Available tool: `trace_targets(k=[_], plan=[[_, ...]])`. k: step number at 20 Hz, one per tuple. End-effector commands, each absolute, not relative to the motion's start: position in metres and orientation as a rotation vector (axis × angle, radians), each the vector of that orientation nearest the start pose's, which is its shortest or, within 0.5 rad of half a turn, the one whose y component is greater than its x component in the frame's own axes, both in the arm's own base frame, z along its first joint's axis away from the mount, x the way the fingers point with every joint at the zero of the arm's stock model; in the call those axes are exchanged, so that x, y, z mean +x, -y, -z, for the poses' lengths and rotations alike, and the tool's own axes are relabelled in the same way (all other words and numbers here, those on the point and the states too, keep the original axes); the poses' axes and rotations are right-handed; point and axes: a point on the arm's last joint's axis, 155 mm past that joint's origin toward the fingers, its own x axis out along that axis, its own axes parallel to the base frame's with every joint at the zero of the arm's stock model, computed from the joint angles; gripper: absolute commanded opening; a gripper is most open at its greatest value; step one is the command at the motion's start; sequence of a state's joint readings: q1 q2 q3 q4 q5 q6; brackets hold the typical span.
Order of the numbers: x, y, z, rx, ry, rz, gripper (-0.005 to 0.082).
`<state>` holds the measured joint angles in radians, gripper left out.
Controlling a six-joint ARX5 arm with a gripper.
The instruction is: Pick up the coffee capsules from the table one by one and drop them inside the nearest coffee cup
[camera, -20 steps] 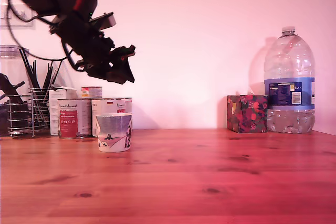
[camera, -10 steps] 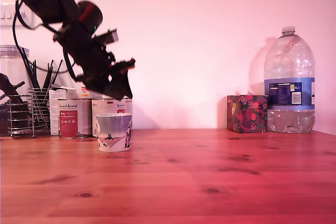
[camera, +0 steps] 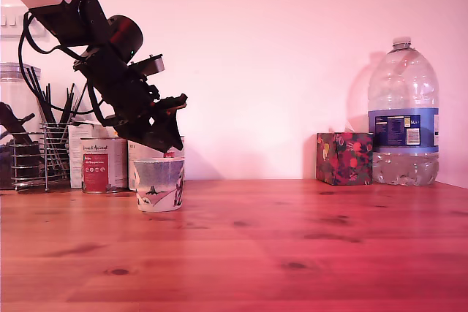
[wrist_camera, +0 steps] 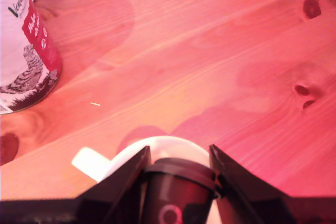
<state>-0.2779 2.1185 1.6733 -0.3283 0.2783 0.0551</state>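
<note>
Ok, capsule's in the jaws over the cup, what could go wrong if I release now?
The wrist view shows the coffee capsule over the coffee cup rim rather than clearly over its middle, so it may clip the rim and bounce onto the table. The gripper hangs just above the light cup; going lower could tip it. A tin stands close behind and could be knocked.

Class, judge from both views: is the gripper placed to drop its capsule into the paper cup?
Probably yes. The gripper hangs just above the coffee cup, and in the wrist view the capsule sits over its open rim with nothing between.
</note>
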Motion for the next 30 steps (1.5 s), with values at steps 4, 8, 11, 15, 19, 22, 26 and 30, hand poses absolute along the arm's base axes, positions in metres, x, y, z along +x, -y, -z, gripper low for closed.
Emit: trace_targets(k=[4, 8, 11, 15, 19, 22, 26, 30], plan=[[0.544, 0.208, -0.09, 0.047, -0.795, 0.548, 0.0252], [0.545, 0.208, -0.091, 0.048, -0.787, 0.548, 0.0502], [0.55, 0.202, -0.092, 0.064, -0.775, 0.51, 0.0677], [0.553, 0.202, -0.095, 0.066, -0.759, 0.506, 0.0675], [0.557, 0.203, -0.104, 0.066, -0.725, 0.508, 0.0609], [0.559, 0.202, -0.121, 0.08, -0.688, 0.507, 0.0319], [0.557, 0.2, -0.149, 0.096, -0.633, 0.502, 0.0062], [0.546, 0.195, -0.171, 0.095, -0.541, 0.495, 0.0036]])
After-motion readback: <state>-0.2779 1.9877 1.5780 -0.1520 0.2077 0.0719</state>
